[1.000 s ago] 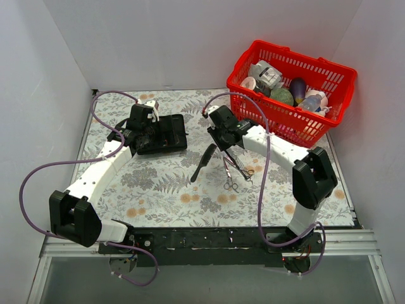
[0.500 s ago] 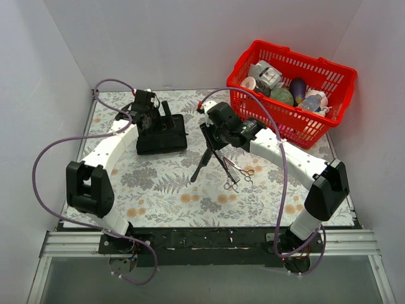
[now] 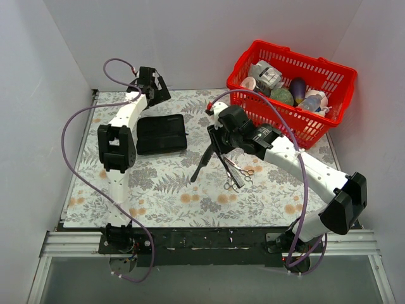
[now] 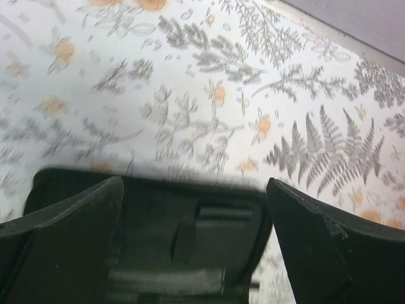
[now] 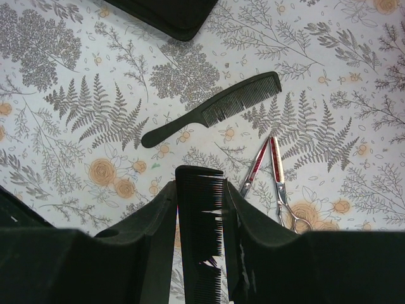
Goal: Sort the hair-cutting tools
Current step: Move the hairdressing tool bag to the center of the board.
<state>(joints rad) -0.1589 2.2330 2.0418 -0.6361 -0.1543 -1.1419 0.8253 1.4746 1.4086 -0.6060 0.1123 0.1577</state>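
Left tool (image 4: 194, 182) newly beyond the case (image 3: 162, 133), agape; right tool (image 5: 200, 187) tight on 1 comb (image 5: 201, 218), in wrist and top views.

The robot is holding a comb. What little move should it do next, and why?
Probably carry the comb left toward the black case: the right gripper pinches it above the table, and the open left gripper holds nothing.
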